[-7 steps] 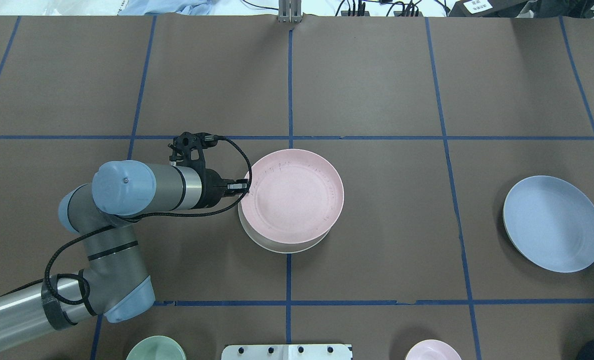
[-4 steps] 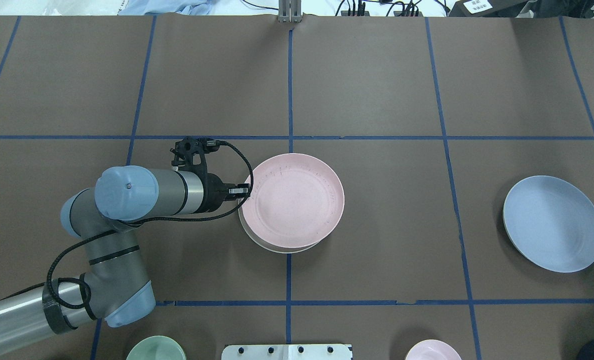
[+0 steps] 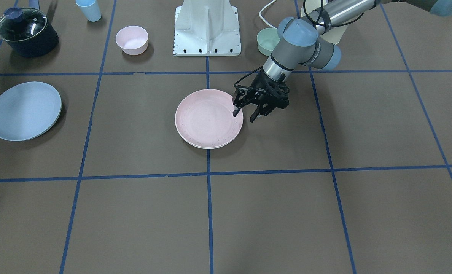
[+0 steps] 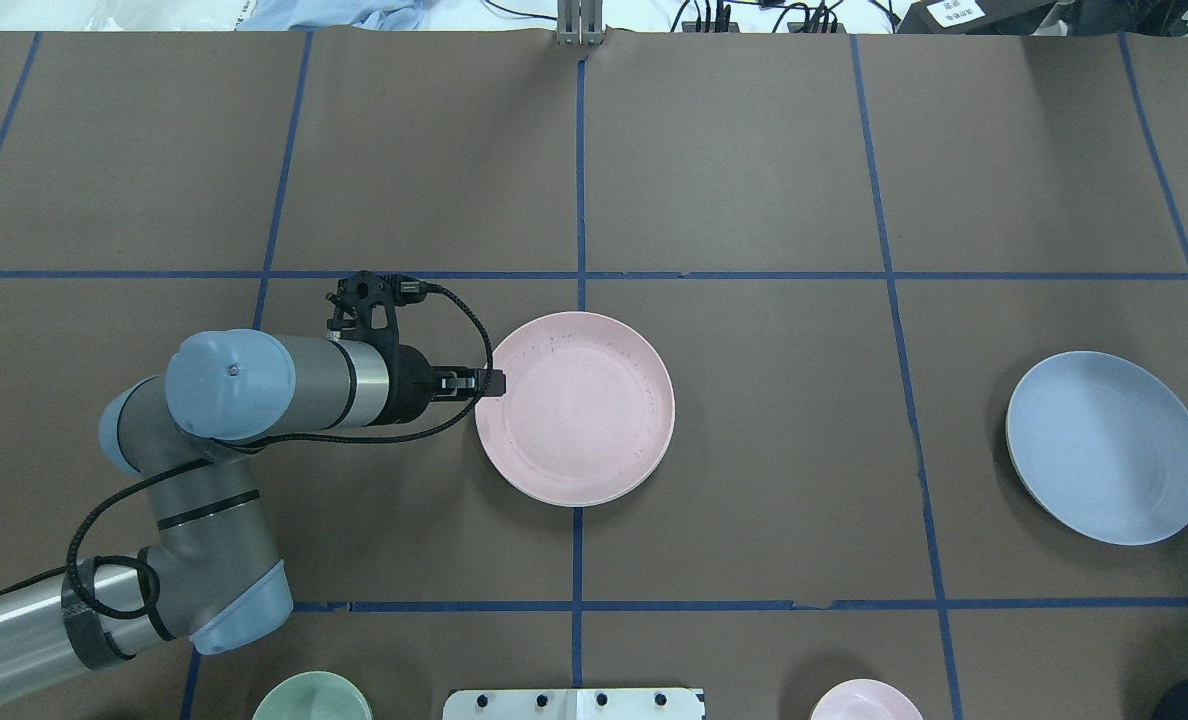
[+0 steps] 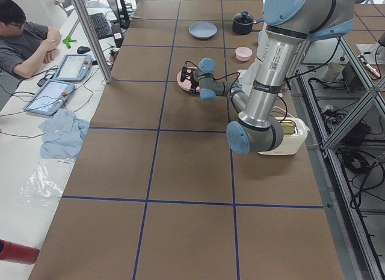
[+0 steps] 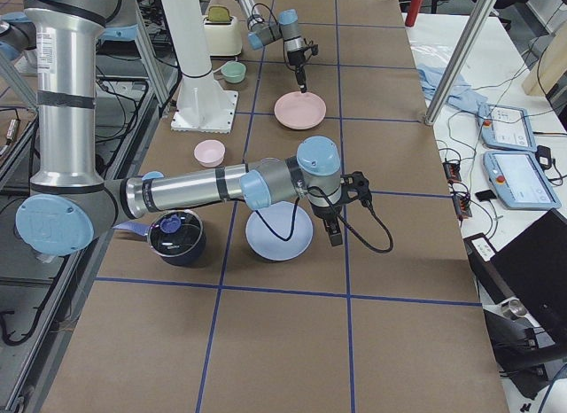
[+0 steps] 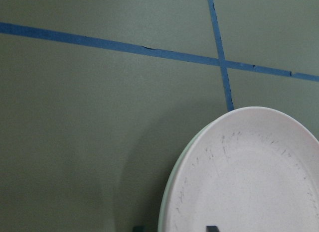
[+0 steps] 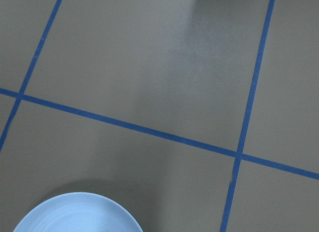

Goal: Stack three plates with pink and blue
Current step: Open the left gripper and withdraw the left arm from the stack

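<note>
A: The pink plate is sitting near the middle of the desk, nested on the cream plate, which is only peeking out as a thin pale rim under it.

B: And the blue plate?

A: It is lying by itself, well apart from the stack, towards the robot's right end of the desk.

B: What is the left hand doing?

A: It is hovering at the pink plate's rim with its fingers spread, one tip over the rim and the other outside it, pinching nothing.

B: The right hand?

A: It is hanging just beside the blue plate's edge, and I can only make it out from the side, so I cannot tell whether it is spread or pressed together.

B: Anything crowding the plates?

A: Along the robot's edge, a small pink bowl, a small green bowl and the white base are standing in a row. A dark lidded pot and a light blue cup are sitting behind the blue plate, well apart from it. Blue tape lines are crossing the desk, one running under the stack.
</note>
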Controlling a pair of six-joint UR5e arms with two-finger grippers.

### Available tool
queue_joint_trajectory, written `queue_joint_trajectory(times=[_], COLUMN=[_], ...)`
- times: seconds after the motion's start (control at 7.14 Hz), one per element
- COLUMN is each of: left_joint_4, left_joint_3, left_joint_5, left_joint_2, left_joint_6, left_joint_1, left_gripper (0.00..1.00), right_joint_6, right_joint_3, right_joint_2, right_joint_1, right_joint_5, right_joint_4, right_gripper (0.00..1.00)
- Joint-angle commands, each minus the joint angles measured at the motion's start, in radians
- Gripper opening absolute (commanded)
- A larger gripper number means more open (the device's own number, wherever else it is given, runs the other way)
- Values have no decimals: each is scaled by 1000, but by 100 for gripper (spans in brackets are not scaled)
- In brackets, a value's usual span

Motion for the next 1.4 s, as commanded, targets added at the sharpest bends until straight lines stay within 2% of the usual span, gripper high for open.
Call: queue_joint_trajectory(times=[0.0, 0.14, 0.42, 0.56, 0.84, 0.98, 1.12, 1.26], left_joint_4=[51, 129, 351, 470, 601, 595, 595, 595], left_joint_3=[-82, -138, -275, -323, -313, -321, -322, -322], left_joint_5=[-164, -252, -308, -308, -378, -385, -385, -383], left_joint_2=[65, 94, 152, 177, 188, 240, 240, 242], left_joint_6=[143, 242, 475, 680, 1049, 1087, 1088, 1087], left_joint_1=[-120, -197, -306, -386, -590, -623, -624, -626], left_gripper=[100, 100, 100, 100, 100, 100, 100, 100], right_joint_6=[99, 205, 506, 581, 597, 639, 681, 716], right_joint_3=[4, 2, 2, 1, -7, -9, -36, -103], right_joint_2=[-20, -67, -202, -259, -344, -353, -355, -355], right_joint_1=[-30, -74, -221, -295, -355, -396, -461, -492], right_joint_5=[0, -14, -125, -197, -240, -262, -326, -345], right_joint_4=[42, 156, 493, 572, 671, 688, 697, 806], right_gripper=[100, 100, 100, 100, 98, 92, 89, 84])
